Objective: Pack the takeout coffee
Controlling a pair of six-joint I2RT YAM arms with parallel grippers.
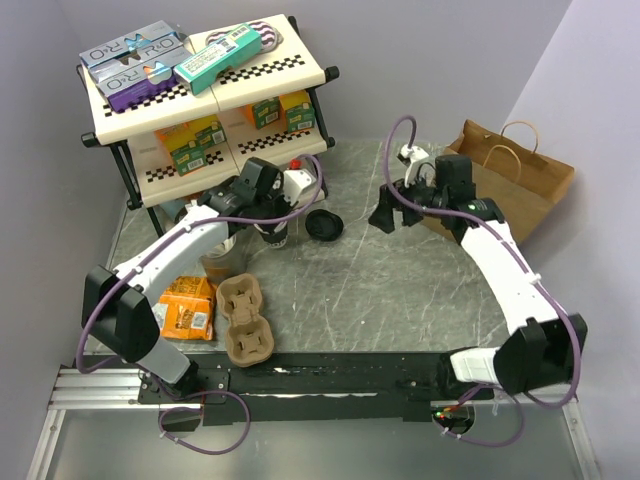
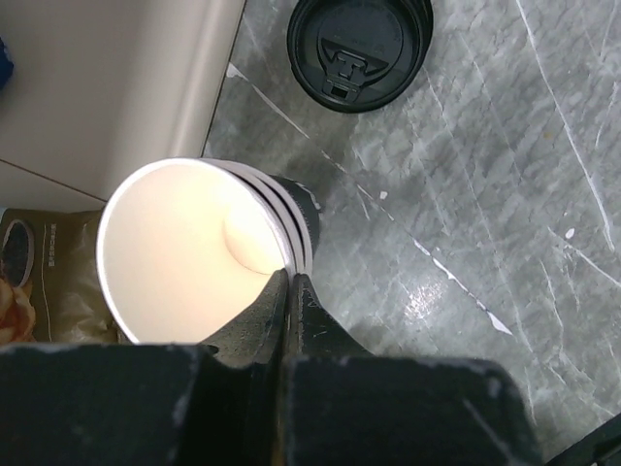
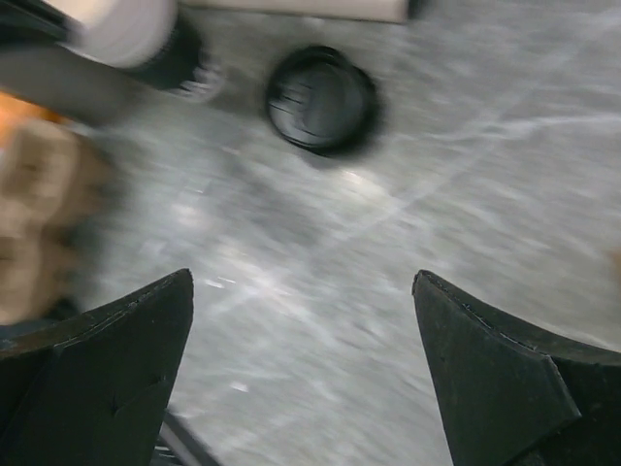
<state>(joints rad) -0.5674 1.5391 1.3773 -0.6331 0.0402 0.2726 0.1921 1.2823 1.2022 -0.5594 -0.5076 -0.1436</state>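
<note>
The paper cup [image 2: 184,252] stands open near the shelf cart, with no lid on it; its rim shows several nested edges. In the left wrist view its cream inside fills the left half. My left gripper [image 2: 289,276] is shut on the cup's rim, one finger inside the wall and one outside. From above, the left gripper [image 1: 272,228] sits over the cup [image 1: 279,238]. The round black lid [image 1: 324,225] lies flat on the table to the cup's right; it also shows in the left wrist view [image 2: 357,49] and the right wrist view [image 3: 320,97]. My right gripper [image 1: 383,215] is open and empty, right of the lid.
A brown paper bag [image 1: 510,170] lies at the back right. A brown pulp cup carrier [image 1: 245,320] and an orange snack packet [image 1: 185,308] lie at the front left. A two-shelf cart [image 1: 270,95] with boxes stands at the back left.
</note>
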